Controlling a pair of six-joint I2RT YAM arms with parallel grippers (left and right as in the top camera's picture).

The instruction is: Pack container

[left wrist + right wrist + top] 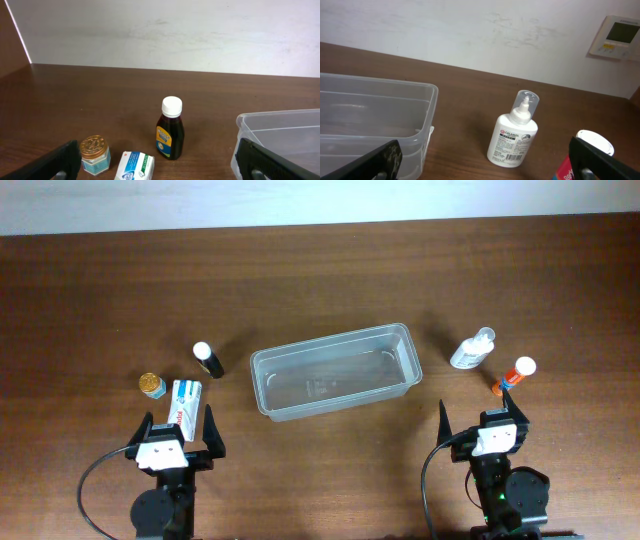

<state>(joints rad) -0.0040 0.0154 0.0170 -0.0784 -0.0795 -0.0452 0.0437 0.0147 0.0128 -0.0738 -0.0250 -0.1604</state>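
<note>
The clear plastic container sits empty at the table's middle; its corner shows in the left wrist view and the right wrist view. A dark bottle with a white cap, a gold-lidded jar and a white-blue box stand left of it. A white calamine bottle and a red-orange tube with a white cap stand right of it. My left gripper is open near the box. My right gripper is open and empty.
A pale wall runs behind the table's far edge, with a thermostat panel on it. Bare wooden table lies behind the container.
</note>
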